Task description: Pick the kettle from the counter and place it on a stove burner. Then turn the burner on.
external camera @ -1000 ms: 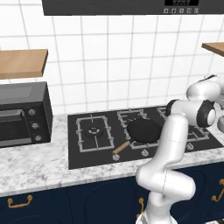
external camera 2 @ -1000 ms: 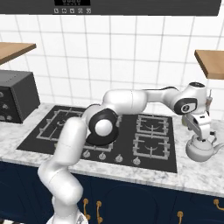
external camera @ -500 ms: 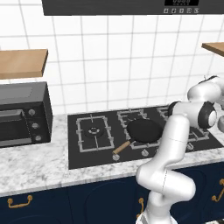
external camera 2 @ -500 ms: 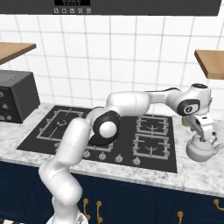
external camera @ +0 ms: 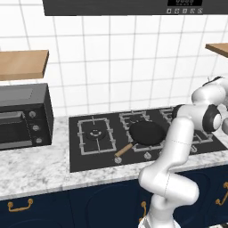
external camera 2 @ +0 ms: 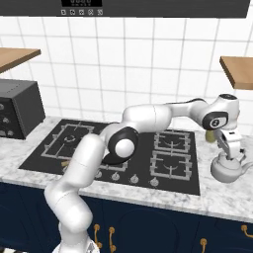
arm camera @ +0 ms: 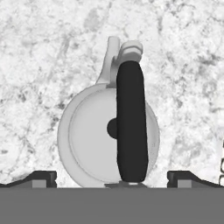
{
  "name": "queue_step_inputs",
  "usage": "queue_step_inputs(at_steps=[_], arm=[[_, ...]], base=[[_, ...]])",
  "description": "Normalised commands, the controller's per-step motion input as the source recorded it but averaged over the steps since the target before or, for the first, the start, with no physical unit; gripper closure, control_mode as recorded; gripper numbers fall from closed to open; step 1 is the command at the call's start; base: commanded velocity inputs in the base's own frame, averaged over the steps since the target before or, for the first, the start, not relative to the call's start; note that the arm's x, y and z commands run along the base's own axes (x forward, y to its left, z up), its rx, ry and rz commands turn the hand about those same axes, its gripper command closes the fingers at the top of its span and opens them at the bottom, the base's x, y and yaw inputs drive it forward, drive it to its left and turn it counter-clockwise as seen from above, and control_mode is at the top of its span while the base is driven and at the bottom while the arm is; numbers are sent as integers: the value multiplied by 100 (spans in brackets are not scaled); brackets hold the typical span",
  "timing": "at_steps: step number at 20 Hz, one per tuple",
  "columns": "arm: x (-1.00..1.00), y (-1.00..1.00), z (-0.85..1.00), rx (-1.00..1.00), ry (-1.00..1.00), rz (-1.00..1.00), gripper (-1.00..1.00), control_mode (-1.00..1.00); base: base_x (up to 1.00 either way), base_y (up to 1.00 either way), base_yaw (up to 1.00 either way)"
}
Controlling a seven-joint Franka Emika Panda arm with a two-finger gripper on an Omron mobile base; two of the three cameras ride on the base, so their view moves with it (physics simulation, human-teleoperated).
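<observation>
- Right now I am reaching far out to my right, past the end of the stove (external camera 2: 123, 153), with my jaws (external camera 2: 232, 148) hanging straight down over the kettle (external camera 2: 227, 170).
- My jaws are standing released: in the hand view the two dark fingertips (arm camera: 39, 178) are sitting wide apart at the bottom, one on each side of the kettle (arm camera: 109, 135), clear of its body.
- From the right base view they seem to be hovering just above the handle; whether they are touching it I cannot tell from that angle.
- The kettle is sitting upright on the bench (external camera 2: 217, 197), on the speckled marble just beside the right edge of the stove and not on any burner.
- Looking down along my hand, I am seeing its round lid with the small dark knob, the dark handle (arm camera: 131, 127) arching across the middle, and the spout pointing toward the top of the picture.
- A dark frying pan (external camera: 146, 132) with a wooden handle is resting on the middle of the stove (external camera: 93, 151), well apart from the kettle.
- A dark toaster oven (external camera: 22, 116) is standing on the bench (external camera: 35, 167) at the far left.
</observation>
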Motion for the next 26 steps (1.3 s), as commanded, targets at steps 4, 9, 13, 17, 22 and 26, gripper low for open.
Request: queue_step_inputs(at_steps=[4,9,13,17,22,26], arm=[[0,0,-1,0,-12,-11,-100,-100],[-5,0,0,-2,-15,-5,-100,-100],[0,0,-1,-2,-10,0,-100,-100],[0,0,-13,0,-2,0,-100,-100],[0,0,-3,0,0,0,-100,-100],[0,0,0,0,0,0,-100,-100]], base=[[0,0,0],[0,0,0],[0,0,0],[0,0,0],[0,0,0],[0,0,0]])
